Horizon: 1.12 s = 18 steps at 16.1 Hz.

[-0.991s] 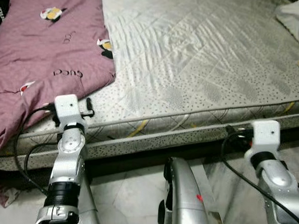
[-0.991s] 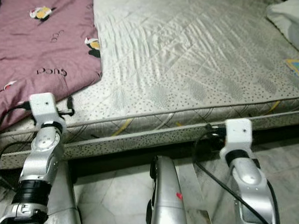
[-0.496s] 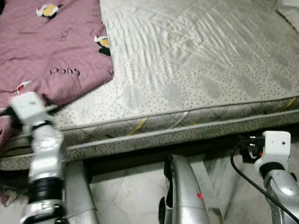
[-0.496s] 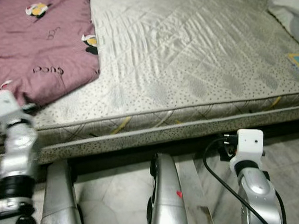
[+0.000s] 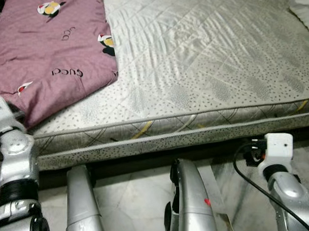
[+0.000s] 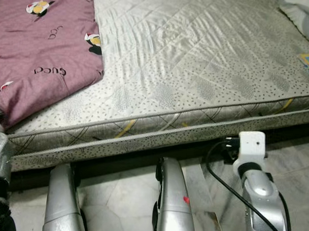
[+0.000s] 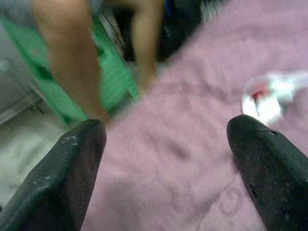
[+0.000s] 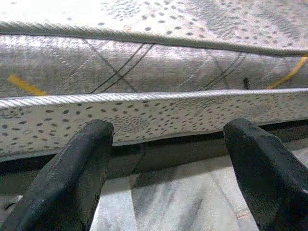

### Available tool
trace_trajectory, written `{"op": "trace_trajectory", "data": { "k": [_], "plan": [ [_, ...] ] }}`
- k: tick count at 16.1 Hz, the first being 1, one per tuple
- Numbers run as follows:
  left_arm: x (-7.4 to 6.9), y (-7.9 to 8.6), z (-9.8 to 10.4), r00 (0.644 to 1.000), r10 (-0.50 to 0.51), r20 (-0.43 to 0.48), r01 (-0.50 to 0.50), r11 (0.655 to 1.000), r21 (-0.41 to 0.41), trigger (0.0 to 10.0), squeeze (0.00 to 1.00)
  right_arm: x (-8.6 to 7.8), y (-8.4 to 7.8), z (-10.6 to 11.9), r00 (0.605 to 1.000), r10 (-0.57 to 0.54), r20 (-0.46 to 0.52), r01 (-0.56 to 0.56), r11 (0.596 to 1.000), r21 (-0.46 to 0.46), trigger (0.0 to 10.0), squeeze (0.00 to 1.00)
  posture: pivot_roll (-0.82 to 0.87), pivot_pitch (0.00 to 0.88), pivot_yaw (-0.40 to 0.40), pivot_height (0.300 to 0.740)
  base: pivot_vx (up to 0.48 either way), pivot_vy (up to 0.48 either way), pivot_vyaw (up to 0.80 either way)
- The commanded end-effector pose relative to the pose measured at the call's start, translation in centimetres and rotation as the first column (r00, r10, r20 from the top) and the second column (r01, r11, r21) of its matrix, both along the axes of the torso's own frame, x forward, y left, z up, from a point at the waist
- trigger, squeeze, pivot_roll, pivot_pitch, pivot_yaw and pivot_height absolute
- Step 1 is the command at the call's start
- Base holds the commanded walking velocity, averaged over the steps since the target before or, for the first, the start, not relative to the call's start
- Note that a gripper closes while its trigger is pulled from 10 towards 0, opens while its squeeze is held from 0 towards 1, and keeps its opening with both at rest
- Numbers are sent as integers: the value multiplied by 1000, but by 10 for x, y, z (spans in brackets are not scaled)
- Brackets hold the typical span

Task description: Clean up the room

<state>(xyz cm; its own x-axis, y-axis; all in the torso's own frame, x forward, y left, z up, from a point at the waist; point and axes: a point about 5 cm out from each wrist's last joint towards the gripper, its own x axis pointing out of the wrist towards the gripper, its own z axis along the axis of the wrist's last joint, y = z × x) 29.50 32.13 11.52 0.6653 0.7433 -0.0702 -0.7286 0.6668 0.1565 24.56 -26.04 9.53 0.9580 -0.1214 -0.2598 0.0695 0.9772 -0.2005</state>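
One mauve blanket printed with small cartoon figures is lying across the upper left of the frame, covering that end of the grey quilted mattress and draping over its front edge. Left gripper is pointing at the blanket with fingers spread wide, nothing between them; the view is blurred, and a person's bare legs are standing beyond the fabric beside something green. Right gripper is facing the mattress side panel low in the frame, jaws apart and empty, above pale marble floor.
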Motion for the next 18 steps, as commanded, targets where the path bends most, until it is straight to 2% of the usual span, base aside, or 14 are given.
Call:
{"op": "trace_trajectory", "data": {
  "k": [1,2,5,6,8,9,11,13,14,15,16,17,18],
  "plan": [
    [3,-4,-7,999,-28,-41,27,999,-27,10000,0,2,3,2,999,44,6,-44,999,24,10000,0,-110,156,-65,487,0,0,0],
    [4,-10,-12,997,-50,-67,47,998,-38,10000,0,6,11,9,992,120,28,-122,991,62,10000,0,-112,155,-63,487,0,0,0],
    [11,-21,-18,987,-123,-100,118,992,-54,10000,0,14,15,16,987,152,57,-154,987,41,10000,0,-112,146,-67,487,0,0,0],
    [19,-39,-23,959,-248,-134,239,968,-79,10000,0,15,16,14,986,158,55,-160,987,29,10000,0,-107,142,-69,487,0,0,0],
    [26,-62,-27,899,-399,-178,394,917,-65,10000,0,17,17,14,985,162,57,-164,986,33,10000,0,-103,138,-70,487,0,0,0],
    [29,-90,-31,809,-544,-222,551,834,-33,10000,0,21,24,21,979,185,87,-191,979,68,10000,0,-101,134,-67,487,0,0,0],
    [24,-129,-38,670,-698,-252,718,696,-21,10000,0,29,48,40,934,314,173,-336,935,117,10000,0,-100,121,-57,487,0,0,0],
    [18,-156,-37,548,-789,-276,824,567,13,10000,0,35,64,51,907,360,218,-393,911,127,10000,0,-93,113,-48,487,0,0,0],
    [15,-165,-36,498,-820,-282,858,512,26,10000,0,37,67,53,905,360,227,-395,909,132,10000,0,-90,112,-47,487,0,0,0],
    [12,-174,-33,438,-852,-286,896,440,62,10000,0,39,68,52,906,357,226,-392,911,132,10000,0,-87,109,-45,487,0,0,0],
    [7,-183,-28,387,-877,-285,922,372,109,10000,0,40,68,50,909,352,224,-385,914,126,10000,0,-76,106,-42,487,0,0,0],
    [6,-184,-26,381,-880,-285,925,363,115,10000,0,40,68,49,909,351,223,-384,915,125,10000,0,-74,106,-41,487,0,0,0],
    [0,-189,-19,367,-895,-252,928,336,160,10000,0,40,67,48,913,342,220,-375,918,130,10000,0,-64,100,-37,487,0,0,0]
  ]
}}
